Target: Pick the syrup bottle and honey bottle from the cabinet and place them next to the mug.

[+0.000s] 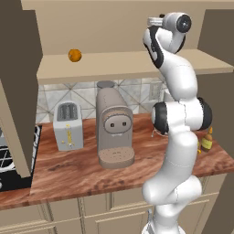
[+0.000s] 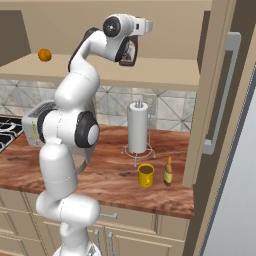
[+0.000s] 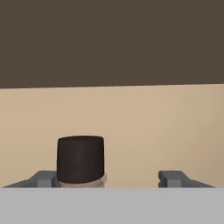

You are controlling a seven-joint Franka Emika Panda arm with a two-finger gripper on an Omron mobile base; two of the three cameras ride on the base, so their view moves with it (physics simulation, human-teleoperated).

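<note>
Beige wooden wall cabinet (image 2: 150, 75) is the landmark: on its tan shelf stands the tall dark syrup bottle (image 3: 81, 159), black cap up, between the gripper (image 3: 111, 178) fingers, nearer one of them; the jaws stand apart, and contact cannot be told. Below the cabinet, on the reddish wooden counter (image 2: 115, 175), the small amber honey bottle (image 2: 168, 172) stands just beside the bright yellow mug (image 2: 146, 175).
</note>
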